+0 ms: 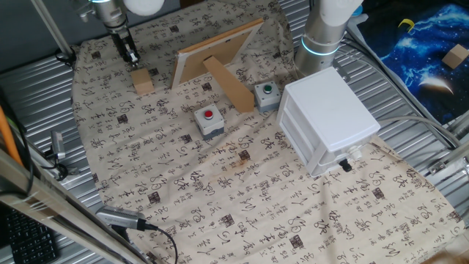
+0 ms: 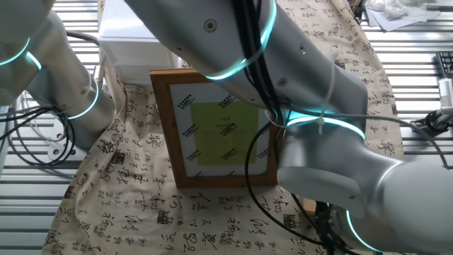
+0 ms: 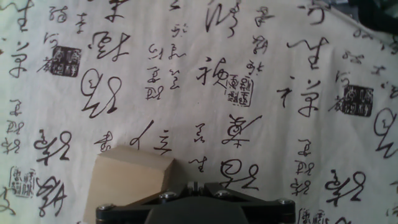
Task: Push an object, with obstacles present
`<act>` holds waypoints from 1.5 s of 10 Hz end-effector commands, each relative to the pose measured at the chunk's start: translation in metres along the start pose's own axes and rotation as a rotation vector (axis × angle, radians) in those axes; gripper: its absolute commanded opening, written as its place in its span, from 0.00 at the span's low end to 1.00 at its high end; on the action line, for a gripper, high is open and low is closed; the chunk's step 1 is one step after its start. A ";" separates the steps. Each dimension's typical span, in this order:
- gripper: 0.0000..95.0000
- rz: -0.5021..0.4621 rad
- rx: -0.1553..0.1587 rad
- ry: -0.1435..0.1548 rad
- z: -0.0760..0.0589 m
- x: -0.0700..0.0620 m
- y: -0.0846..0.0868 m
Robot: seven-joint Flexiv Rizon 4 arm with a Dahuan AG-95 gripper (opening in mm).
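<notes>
The arm is reaching across from its base (image 1: 322,33) at the far right, with glowing cyan rings showing at its joints. Its wrist is pointing straight down at the far left, the gripper (image 1: 132,60) hanging low with dark fingers drawn close together. In the other fixed view, thick white links (image 2: 297,92) are filling the foreground.

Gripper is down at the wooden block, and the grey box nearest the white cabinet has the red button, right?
Not quite. The gripper is at the wooden block, but in the one fixed view the grey box nearest the white cabinet has the green button; the red-button box sits farther from it.
</notes>
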State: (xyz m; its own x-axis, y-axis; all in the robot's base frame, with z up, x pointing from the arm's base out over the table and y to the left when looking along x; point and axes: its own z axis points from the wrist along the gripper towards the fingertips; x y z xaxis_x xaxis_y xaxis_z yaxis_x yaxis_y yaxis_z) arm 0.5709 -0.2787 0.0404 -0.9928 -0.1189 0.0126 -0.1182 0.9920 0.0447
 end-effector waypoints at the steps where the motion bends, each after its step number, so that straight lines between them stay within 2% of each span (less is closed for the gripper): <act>1: 0.00 0.018 -0.005 0.000 0.001 0.002 0.000; 5: 0.00 0.057 -0.011 -0.005 0.007 0.008 0.005; 15: 0.00 0.086 -0.011 -0.014 0.008 0.007 0.012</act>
State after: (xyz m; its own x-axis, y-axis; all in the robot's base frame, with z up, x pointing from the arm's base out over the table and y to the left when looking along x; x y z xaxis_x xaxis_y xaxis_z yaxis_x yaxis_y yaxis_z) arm 0.5627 -0.2667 0.0336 -0.9995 -0.0324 0.0037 -0.0321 0.9979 0.0558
